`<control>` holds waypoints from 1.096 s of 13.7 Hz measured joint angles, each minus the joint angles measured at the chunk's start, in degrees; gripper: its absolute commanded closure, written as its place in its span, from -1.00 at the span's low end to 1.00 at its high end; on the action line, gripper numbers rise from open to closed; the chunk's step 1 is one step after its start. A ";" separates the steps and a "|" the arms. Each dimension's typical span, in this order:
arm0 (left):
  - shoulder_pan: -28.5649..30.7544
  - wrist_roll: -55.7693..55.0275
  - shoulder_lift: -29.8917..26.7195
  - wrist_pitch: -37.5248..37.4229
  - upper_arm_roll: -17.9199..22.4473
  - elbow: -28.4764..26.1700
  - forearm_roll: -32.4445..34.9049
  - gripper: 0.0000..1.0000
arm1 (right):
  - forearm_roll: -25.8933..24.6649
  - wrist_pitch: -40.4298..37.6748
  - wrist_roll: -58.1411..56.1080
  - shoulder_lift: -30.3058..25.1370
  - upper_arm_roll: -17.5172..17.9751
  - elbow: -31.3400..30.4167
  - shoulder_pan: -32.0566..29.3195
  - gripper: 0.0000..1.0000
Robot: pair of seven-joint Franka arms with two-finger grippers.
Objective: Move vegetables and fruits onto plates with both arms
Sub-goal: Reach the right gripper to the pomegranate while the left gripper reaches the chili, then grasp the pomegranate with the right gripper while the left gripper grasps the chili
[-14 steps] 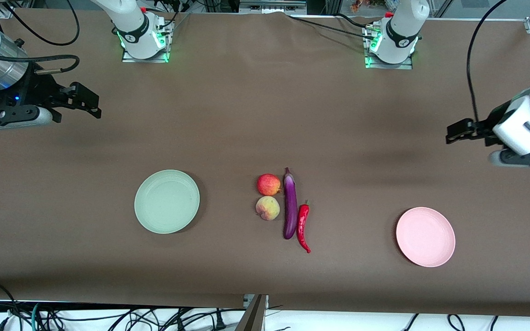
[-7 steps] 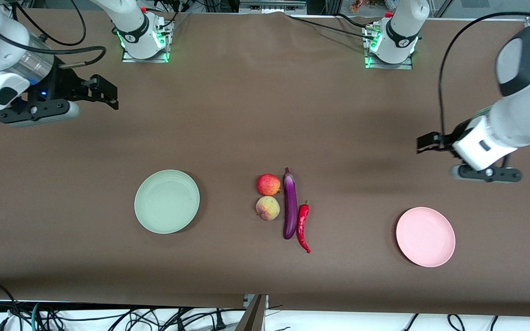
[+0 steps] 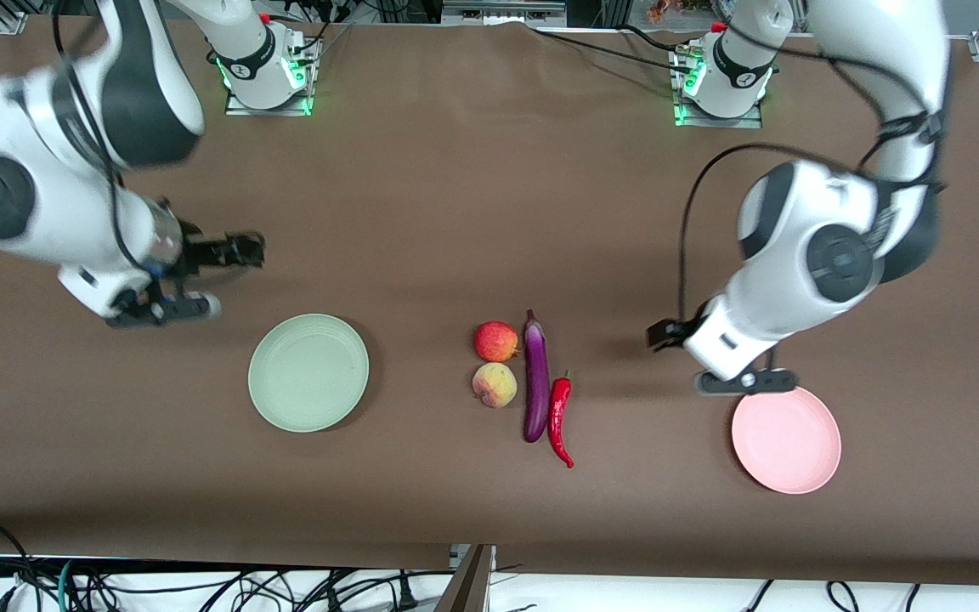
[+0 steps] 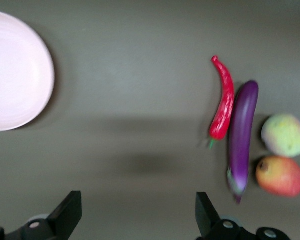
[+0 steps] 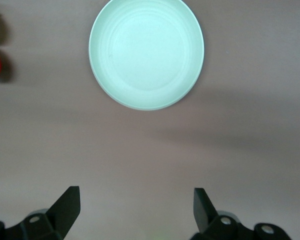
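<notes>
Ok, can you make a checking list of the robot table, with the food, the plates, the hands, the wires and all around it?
Surface: brown table, flat.
Job's things: apple beside peach; eggplant between them and the chili pepper; green plate and pink plate both hold nothing.
Clutter: nothing seen.
Hands: left hand open over bare table between the chili pepper and the pink plate; right hand open over bare table, above the green plate in the front view.
Cables: black cables on both arms.
Surroundings: tangled wires below the table's near edge.
</notes>
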 measured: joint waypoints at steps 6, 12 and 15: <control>-4.88 -3.99 10.82 18.55 -0.08 0.04 0.00 -1.00 | 6.46 16.94 21.66 8.01 0.77 0.18 10.95 -0.99; -6.46 -4.26 15.92 27.51 -0.04 0.15 0.00 -1.00 | 6.39 36.16 44.17 18.11 0.82 0.23 23.48 -0.99; -7.42 -4.26 18.69 30.06 -0.07 1.03 0.00 -1.00 | 6.37 41.71 49.21 21.11 0.76 0.26 25.53 -0.99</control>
